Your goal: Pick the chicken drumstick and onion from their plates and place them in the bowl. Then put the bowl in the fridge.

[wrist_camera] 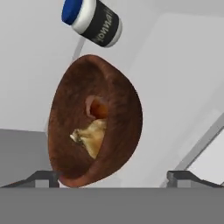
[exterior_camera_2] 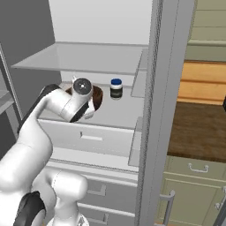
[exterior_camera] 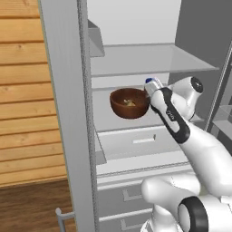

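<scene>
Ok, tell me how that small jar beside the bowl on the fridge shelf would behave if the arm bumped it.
The jar stands upright and looks taller than wide, so a knock near its blue lid would probably tip it. Being cylindrical, it would likely roll once down. It sits close to the bowl, which might stop it.

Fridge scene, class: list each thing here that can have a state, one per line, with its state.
fridge: door open.
bowl: upright on a fridge shelf, food inside.
jar: upright, blue lid on, beside the bowl.
drawer: closed.
end effector: open, fingers either side of the bowl's near rim.
</scene>
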Robot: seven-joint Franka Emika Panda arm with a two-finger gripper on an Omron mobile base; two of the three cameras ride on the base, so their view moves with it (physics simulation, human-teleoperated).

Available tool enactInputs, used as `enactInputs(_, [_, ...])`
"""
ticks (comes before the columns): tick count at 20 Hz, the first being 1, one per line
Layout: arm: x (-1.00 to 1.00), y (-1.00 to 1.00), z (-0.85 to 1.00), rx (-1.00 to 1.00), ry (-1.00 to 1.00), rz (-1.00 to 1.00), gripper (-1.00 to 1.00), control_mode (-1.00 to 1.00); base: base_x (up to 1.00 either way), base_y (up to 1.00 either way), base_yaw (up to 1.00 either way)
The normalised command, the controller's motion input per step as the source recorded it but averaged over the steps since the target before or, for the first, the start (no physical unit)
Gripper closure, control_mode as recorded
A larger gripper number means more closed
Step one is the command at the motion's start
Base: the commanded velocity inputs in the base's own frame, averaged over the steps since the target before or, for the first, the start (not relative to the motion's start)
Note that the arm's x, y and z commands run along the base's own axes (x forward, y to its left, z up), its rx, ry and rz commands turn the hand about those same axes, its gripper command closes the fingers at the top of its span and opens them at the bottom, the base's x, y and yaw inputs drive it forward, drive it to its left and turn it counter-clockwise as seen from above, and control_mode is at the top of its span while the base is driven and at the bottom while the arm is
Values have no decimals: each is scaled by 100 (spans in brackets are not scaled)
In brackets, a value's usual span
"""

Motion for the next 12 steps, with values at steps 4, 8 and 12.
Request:
enactInputs(4, [-95,0,71,0,17,0,-100,-100,0,0,0])
enactInputs(8, [-100,-4,43,0,3,0,-100,-100,0,0,0])
enactInputs(12, [-100,-6,-25,0,1,0,-100,-100,0,0,0])
